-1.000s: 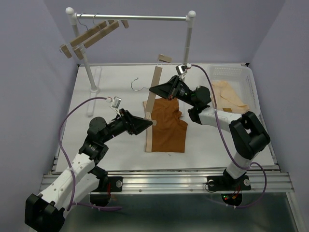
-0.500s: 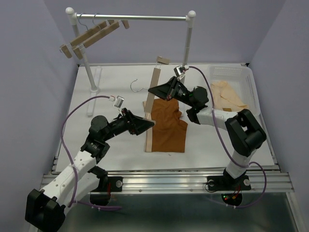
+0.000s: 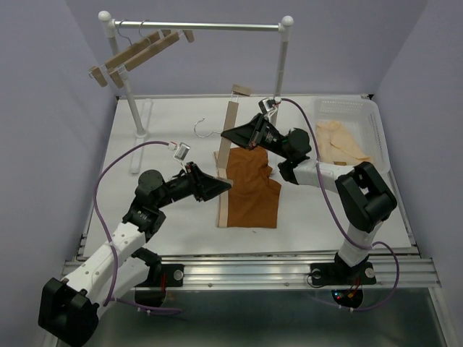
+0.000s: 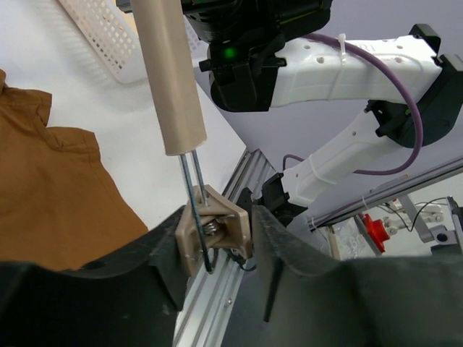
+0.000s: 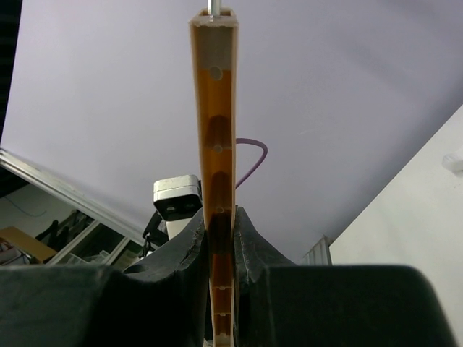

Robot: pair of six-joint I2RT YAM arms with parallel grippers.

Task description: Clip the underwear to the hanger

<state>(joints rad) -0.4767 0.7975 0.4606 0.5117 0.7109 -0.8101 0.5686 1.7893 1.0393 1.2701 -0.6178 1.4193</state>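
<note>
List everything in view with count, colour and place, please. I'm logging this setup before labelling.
underwear: one, rust-brown, flat at the table's centre
hanger: one, light wood with a wire hook, along the underwear's left edge
spare hangers: at least two, light wood, hooked on the rail's left end
clothes rail: one, white posts and metal bar, far side
basket: one, white, far right
cream garment: one, pale beige, in the basket
table: one, white
left gripper: one, black, around the hanger's near-end clip
right gripper: one, black, pinching the hanger's bar
</note>
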